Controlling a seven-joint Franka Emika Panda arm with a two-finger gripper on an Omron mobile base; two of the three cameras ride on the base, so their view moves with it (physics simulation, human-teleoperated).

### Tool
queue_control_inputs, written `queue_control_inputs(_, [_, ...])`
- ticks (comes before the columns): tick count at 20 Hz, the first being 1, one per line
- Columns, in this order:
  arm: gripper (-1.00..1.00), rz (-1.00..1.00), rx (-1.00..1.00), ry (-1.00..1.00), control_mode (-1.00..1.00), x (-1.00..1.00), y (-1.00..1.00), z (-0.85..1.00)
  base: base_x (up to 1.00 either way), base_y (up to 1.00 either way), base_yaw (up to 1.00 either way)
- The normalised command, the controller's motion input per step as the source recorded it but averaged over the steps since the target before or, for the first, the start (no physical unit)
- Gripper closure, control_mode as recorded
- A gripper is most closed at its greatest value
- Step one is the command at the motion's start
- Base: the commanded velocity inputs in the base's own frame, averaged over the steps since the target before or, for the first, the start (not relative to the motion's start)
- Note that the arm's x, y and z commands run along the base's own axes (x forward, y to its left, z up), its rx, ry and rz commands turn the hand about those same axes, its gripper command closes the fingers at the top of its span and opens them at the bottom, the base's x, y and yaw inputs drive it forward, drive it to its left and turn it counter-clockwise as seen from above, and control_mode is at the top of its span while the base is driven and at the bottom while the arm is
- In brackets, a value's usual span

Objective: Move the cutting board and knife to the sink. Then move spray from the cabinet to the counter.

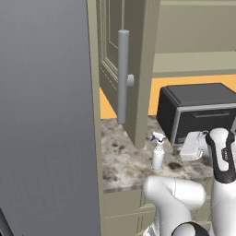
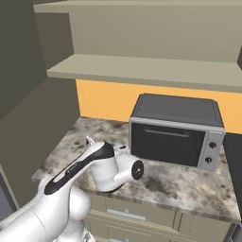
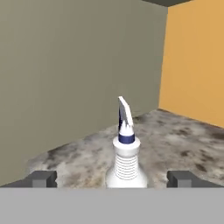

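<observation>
The spray (image 1: 158, 154) stands upright on the counter (image 1: 124, 161) beside the open cabinet (image 1: 123, 69) door.

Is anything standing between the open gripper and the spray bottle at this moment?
Nothing visible: in the hand view the spray stands upright on the counter, centred between the open gripper fingertips, with bare marble around it.

Speckled marble-look counter (image 1: 124, 159) with a smooth, faintly glossy finish; white plastic spray (image 3: 127, 162) with ribbed neck and blue collar; matt painted olive cabinet (image 1: 138, 69) door with a satin grey metal bar handle (image 1: 123, 76); dark matt toaster oven (image 2: 176, 130) with brushed metal trim.
</observation>
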Motion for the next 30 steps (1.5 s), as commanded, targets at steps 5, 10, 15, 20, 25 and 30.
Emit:
queue_control_inputs(5, [-1.0, -0.11, -0.22, 0.33, -1.0, -0.31, -0.06, 0.31, 0.0, 0.0, 0.0])
queue_control_inputs(10, [-1.0, -0.1, -0.22, 0.15, -1.0, -0.42, -0.02, 0.23, 0.0, 0.0, 0.0])
queue_control_inputs(15, [-1.0, -0.09, -0.24, 0.0, -1.0, -0.54, 0.0, 0.16, 0.0, 0.0, 0.0])
queue_control_inputs(20, [-1.0, -0.09, -0.16, 0.0, -1.0, -0.55, -0.02, 0.21, 0.0, 0.0, 0.0])
queue_control_inputs(25, [-1.0, -0.07, -0.08, 0.0, -1.0, -0.49, -0.01, 0.21, 0.0, 0.0, 0.0])
queue_control_inputs(30, [-1.0, -0.15, 0.0, 0.0, -1.0, -0.56, 0.0, 0.06, 0.0, 0.0, 0.0])
